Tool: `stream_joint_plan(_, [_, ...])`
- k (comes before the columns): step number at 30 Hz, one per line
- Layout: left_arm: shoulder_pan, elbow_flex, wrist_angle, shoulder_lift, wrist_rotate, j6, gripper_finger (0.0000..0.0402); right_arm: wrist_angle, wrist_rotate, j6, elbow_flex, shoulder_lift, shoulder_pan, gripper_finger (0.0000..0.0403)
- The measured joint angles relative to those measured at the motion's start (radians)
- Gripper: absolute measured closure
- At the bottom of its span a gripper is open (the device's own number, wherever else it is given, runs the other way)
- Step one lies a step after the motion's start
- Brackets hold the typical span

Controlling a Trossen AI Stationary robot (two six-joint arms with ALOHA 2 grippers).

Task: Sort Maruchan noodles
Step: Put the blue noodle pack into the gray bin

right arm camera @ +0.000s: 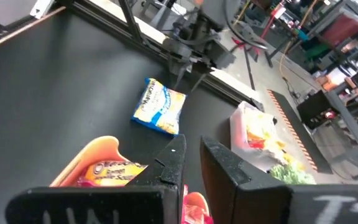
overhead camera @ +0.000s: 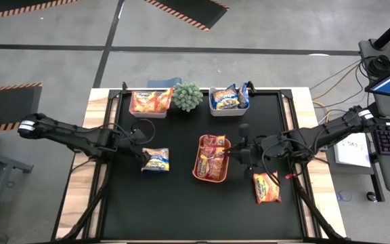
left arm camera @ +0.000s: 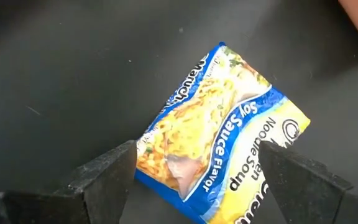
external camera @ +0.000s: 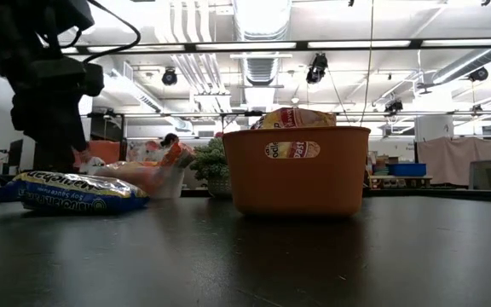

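Black mat (overhead camera: 181, 203): left hand (overhead camera: 143, 156) open over yellow-blue packet (overhead camera: 156, 160).

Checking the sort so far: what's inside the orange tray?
The orange tray holds dark red noodle packets, at least two stacked. Any packets beneath them are covered.

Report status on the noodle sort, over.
Left gripper open over the yellow-and-blue plastic ramen packet lying on the mat. Right gripper shut, empty, by orange plastic tray. Nothing in the way.
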Motion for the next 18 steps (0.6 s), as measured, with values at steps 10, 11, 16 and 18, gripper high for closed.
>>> stream_joint_plan(10, [-0.052,-0.097,0.101,0.001,-0.025,-0.032,0.0084,-0.011,-0.046,0.036,0.000,0.000,-0.070,0.0365])
stream_joint_plan(11, [-0.052,-0.105,0.105,0.001,-0.027,-0.039,0.0084,-0.013,-0.075,0.036,0.000,0.000,-0.078,0.0365])
stream_joint_plan(16, [-0.052,-0.145,0.112,0.001,-0.029,-0.075,0.0084,-0.013,-0.162,0.036,0.000,0.000,-0.110,0.0365])
stream_joint_plan(18, [-0.052,-0.156,0.116,0.001,-0.029,-0.091,0.0084,-0.013,-0.162,0.043,0.000,0.000,-0.120,0.0365])
